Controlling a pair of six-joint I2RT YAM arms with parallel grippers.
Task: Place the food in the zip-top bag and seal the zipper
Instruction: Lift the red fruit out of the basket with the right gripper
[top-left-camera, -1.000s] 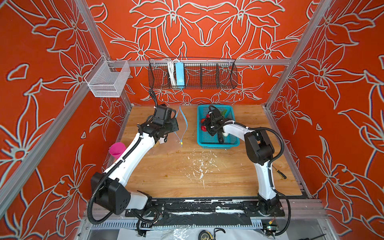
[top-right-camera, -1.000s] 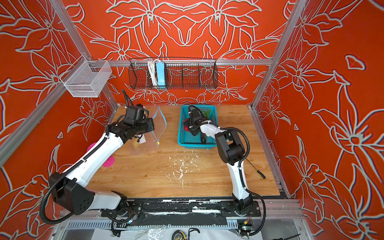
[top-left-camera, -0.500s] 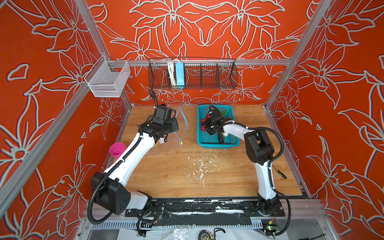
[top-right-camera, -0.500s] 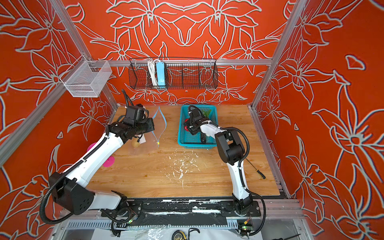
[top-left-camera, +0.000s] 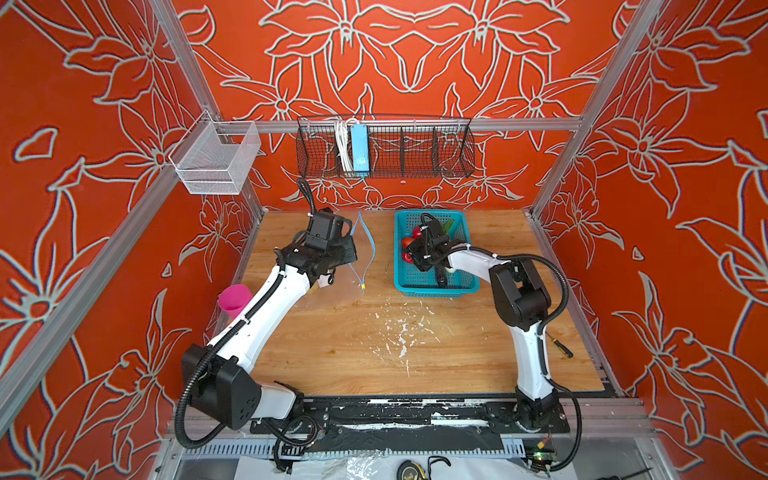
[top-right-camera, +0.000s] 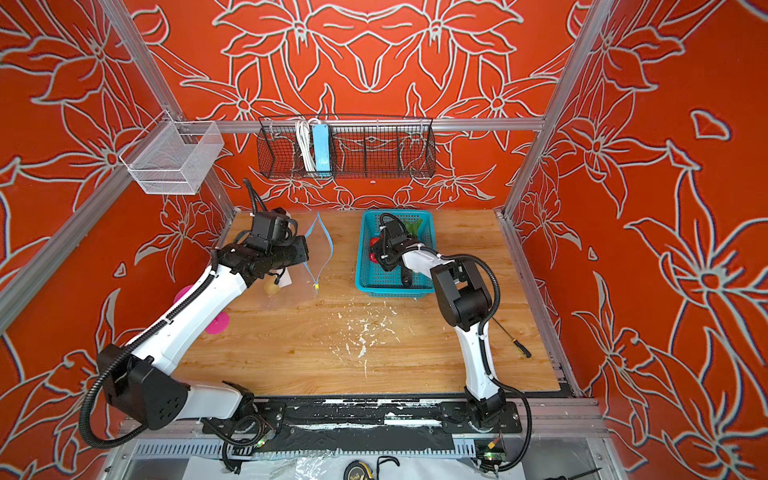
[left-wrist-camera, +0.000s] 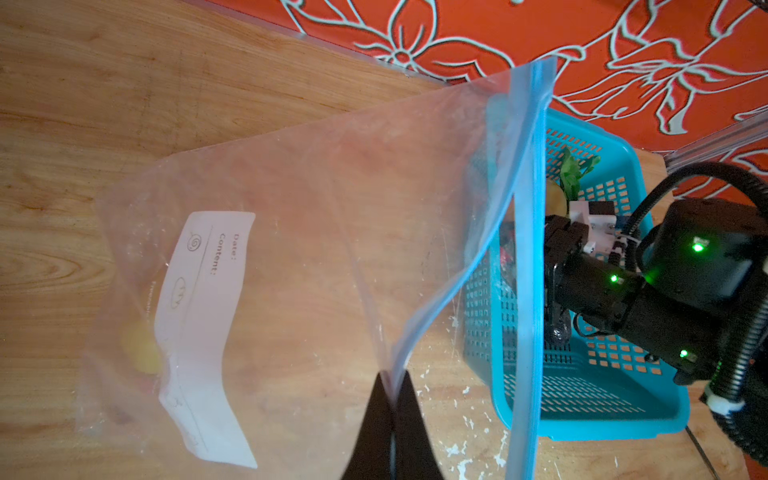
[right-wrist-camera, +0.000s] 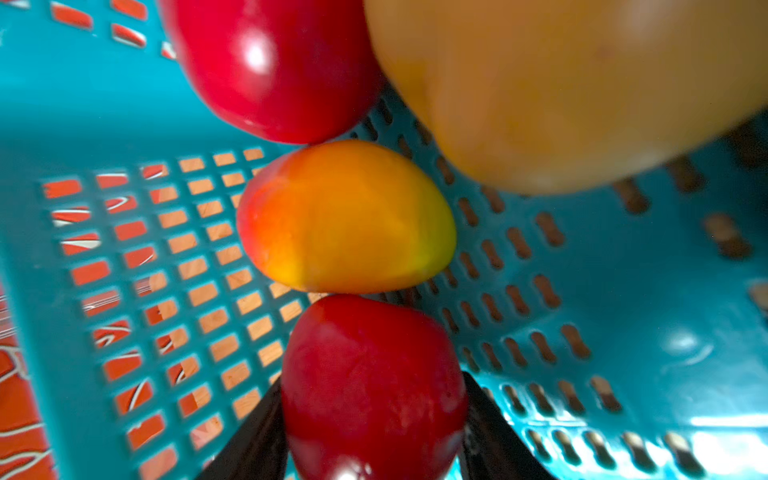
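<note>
Top views. The zip-top bag (top-left-camera: 338, 280) lies on the wooden table (top-left-camera: 374, 340), at the left of both top views, its mouth gaping toward the teal basket (top-left-camera: 432, 287). The zipper (top-left-camera: 371, 249) bows open in a lens shape, with the yellowish slider (top-left-camera: 363, 286) at its near end. The left gripper (top-left-camera: 352, 253) sits at the left lip of the mouth. One tan potato (top-right-camera: 271, 286) shows through the plastic, just beside the white label (top-right-camera: 285, 281). The right gripper (top-right-camera: 376, 254) is down inside the basket among red pieces. A pink cup (top-left-camera: 234, 297) stands at the table's left edge, well apart from the bag.

Left wrist view. The left gripper (left-wrist-camera: 390, 399) has its fingers together, pinching one lip of the bag's mouth. The other lip, with its blue strip (left-wrist-camera: 528, 249), stands apart from it, so the mouth is open. The potato (left-wrist-camera: 141, 353) is a yellowish blur inside, against the label (left-wrist-camera: 203, 332). Beyond the mouth stands the basket (left-wrist-camera: 602, 399), with green radish leaves (left-wrist-camera: 575, 170) in it.

Right wrist view. The right gripper (right-wrist-camera: 372, 380) is clamped on a red apple (right-wrist-camera: 374, 415), with one finger (right-wrist-camera: 257, 436) against each side. The apple touches the red-yellow fruit (right-wrist-camera: 345, 218), which in turn touches a second red apple (right-wrist-camera: 270, 62). A second tan potato (right-wrist-camera: 561, 83) is beside them, blurred. All four are inside the basket (right-wrist-camera: 623, 291).
</note>
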